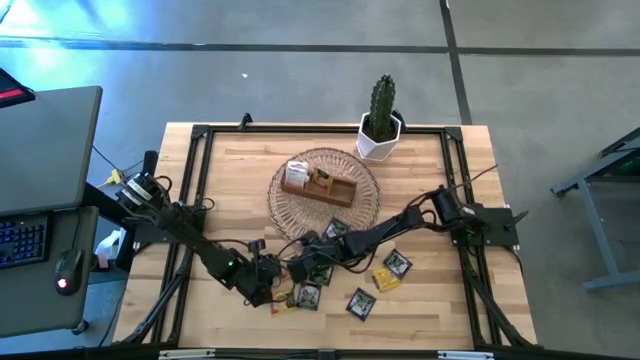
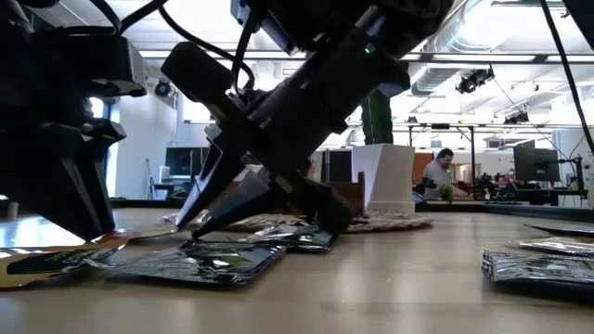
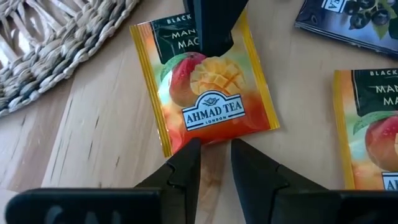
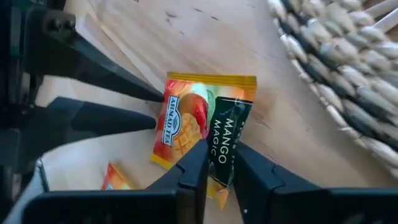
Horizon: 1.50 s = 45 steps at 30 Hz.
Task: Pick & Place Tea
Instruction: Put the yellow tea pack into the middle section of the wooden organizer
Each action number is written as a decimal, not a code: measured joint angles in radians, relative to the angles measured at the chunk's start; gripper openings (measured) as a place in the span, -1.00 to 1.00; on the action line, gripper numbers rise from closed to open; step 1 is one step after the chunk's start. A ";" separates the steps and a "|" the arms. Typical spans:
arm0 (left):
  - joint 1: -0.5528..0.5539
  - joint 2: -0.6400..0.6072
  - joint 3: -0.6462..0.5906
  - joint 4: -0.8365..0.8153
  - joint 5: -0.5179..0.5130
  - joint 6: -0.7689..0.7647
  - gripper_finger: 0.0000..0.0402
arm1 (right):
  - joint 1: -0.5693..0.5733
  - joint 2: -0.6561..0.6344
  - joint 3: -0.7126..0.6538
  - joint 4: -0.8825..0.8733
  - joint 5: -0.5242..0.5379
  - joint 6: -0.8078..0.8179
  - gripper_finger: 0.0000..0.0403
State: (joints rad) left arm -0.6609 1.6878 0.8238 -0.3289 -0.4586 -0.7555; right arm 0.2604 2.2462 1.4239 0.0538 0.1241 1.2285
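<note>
An open-plan office or lab: exposed silver ceiling ducts (image 2: 483, 37), dark computer monitors (image 2: 534, 162) at right, and a seated person (image 2: 436, 174) beyond the light wooden desk (image 2: 408, 278).

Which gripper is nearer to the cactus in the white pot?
The right gripper. It sits just below the wicker basket, in front of the cactus. The left gripper is slightly farther toward the table's front edge.

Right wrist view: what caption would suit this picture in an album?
Right end effector pinching an orange mango tea packet beside the wicker basket.
</note>
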 joint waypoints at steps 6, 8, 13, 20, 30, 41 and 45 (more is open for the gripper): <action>0.000 -0.010 0.002 -0.006 -0.001 -0.011 -0.61 | 0.000 -0.015 -0.002 -0.009 0.002 -0.078 -0.94; -0.006 -0.029 0.017 -0.015 -0.001 -0.008 -0.68 | 0.000 -0.035 -0.006 -0.035 0.001 -0.101 -0.93; -0.008 -0.072 0.071 -0.071 0.003 0.023 -0.89 | 0.012 -0.115 -0.005 -0.120 0.005 -0.182 -0.97; -0.006 -0.148 0.136 -0.222 -0.051 0.026 -0.97 | 0.003 -0.295 -0.004 -0.447 0.142 -0.374 -0.99; -0.006 -0.183 0.180 -0.275 -0.141 0.026 -0.99 | -0.201 -0.463 -0.002 -0.574 0.299 -0.949 -1.00; -0.006 -0.183 0.179 -0.339 -0.162 -0.062 -1.00 | -0.460 -0.441 -0.002 -0.537 0.111 -1.394 -1.00; -0.006 -0.182 0.179 -0.372 -0.181 -0.070 -1.00 | -0.509 -0.431 -0.002 -0.541 -0.003 -1.453 -1.00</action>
State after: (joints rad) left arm -0.6666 1.5055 1.0031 -0.7008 -0.6396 -0.8254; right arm -0.2489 1.8148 1.4220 -0.4874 0.1210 -0.2241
